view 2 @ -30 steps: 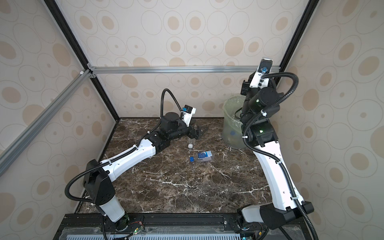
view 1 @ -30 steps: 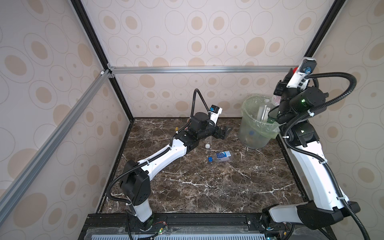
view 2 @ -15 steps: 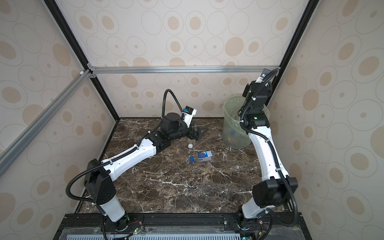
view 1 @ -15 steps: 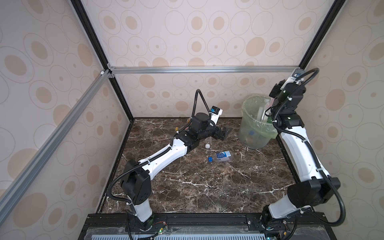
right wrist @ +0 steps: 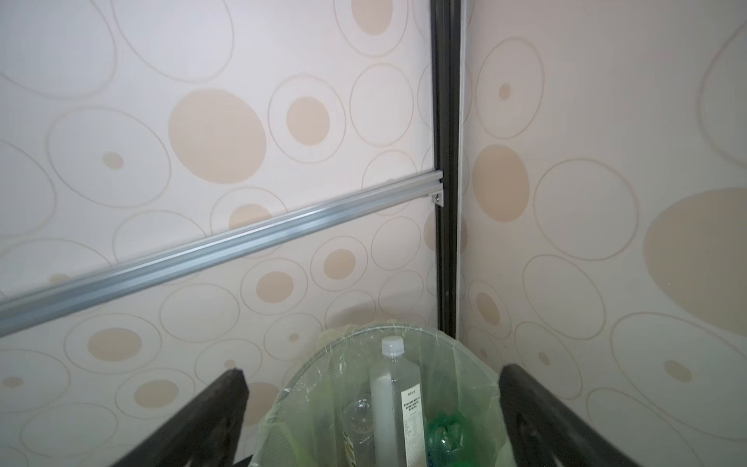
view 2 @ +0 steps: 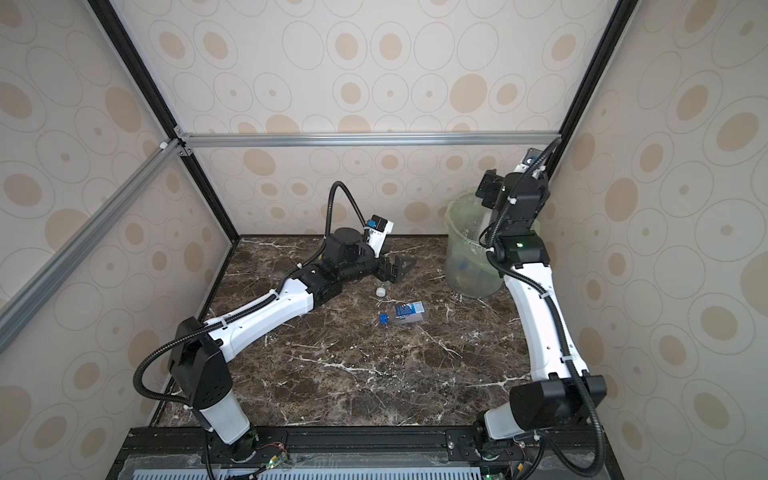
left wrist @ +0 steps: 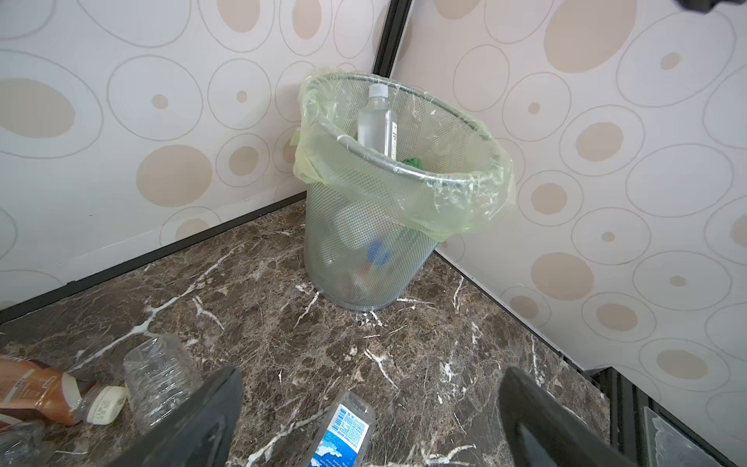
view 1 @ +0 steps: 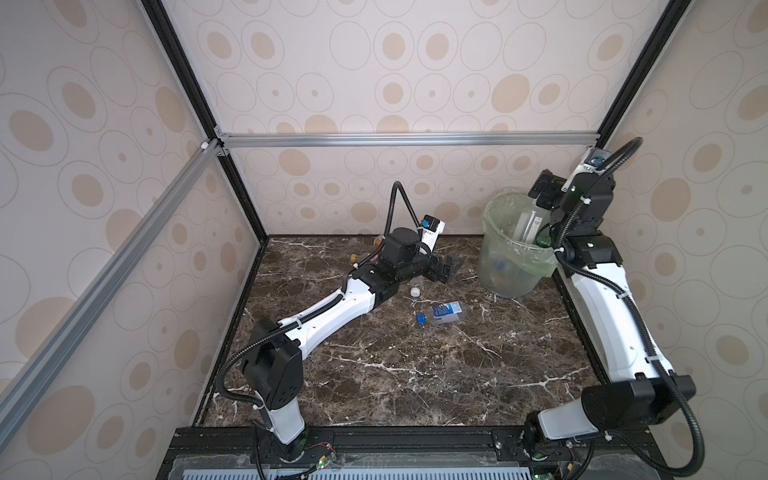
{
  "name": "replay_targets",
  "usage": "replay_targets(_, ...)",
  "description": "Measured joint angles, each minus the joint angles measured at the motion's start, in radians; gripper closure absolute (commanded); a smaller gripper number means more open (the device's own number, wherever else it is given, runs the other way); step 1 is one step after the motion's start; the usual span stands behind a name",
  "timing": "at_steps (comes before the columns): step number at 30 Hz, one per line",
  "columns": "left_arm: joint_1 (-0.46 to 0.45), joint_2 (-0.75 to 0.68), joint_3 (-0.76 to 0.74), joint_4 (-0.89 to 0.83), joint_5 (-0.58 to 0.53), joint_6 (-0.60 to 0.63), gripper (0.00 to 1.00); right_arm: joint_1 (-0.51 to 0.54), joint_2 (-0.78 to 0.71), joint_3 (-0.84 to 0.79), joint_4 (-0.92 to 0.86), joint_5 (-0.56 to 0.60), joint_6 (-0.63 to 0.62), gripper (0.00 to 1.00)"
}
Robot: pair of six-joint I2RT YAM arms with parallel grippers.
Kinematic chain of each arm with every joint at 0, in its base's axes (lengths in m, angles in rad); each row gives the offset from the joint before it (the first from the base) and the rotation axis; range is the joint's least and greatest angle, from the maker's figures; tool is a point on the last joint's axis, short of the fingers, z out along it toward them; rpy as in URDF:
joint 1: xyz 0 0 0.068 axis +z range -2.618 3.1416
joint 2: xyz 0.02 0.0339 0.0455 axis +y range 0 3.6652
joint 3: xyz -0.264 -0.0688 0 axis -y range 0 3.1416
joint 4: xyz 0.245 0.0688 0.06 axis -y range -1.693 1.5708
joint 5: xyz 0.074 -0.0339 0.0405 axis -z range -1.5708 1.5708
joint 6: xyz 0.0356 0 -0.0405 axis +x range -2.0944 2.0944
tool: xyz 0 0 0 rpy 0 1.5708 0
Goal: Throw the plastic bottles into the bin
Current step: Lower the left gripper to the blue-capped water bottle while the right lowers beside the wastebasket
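The bin [view 1: 505, 270] [view 2: 465, 266], a mesh basket lined with a pale green bag, stands in the far right corner. My right gripper [view 1: 544, 193] [right wrist: 372, 376] hangs open just above its rim, with nothing between the fingers. Below it a tall clear bottle [right wrist: 394, 400] [left wrist: 378, 121] stands upright inside the bin beside a green bottle [right wrist: 444, 436]. My left gripper [view 1: 451, 266] [left wrist: 372, 378] is open high over the floor. A blue-labelled clear bottle [view 1: 442, 312] [left wrist: 343, 432] lies just in front of it, untouched.
By the left arm lie a crumpled clear bottle [left wrist: 157, 372], a brown bottle [left wrist: 32, 388] with a white cap and, in both top views, a white-capped bottle [view 1: 414, 292]. The bin sits close against the back and right walls. A metal rail [right wrist: 226, 242] crosses the back wall above the bin.
My right gripper has gone from shut to open above the bin, and its arm has shifted there. The left arm and the bottles on the floor have not moved.
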Motion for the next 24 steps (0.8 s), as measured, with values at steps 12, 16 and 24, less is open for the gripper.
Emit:
replay_targets(12, -0.001, -0.042, -0.054, -0.022, -0.040, -0.049, 0.01, 0.000, -0.037, 0.010, -0.115, -0.090, 0.055, 0.00)
replay_targets(16, -0.001, -0.100, -0.116, -0.049, -0.086, -0.089, 0.01, 0.011, -0.037, 0.010, -0.201, -0.146, 0.076, 0.00)
replay_targets(24, 0.024, -0.204, -0.291, -0.079, -0.132, -0.192, 0.01, 0.159, -0.099, -0.194, -0.294, -0.196, 0.114, 0.00)
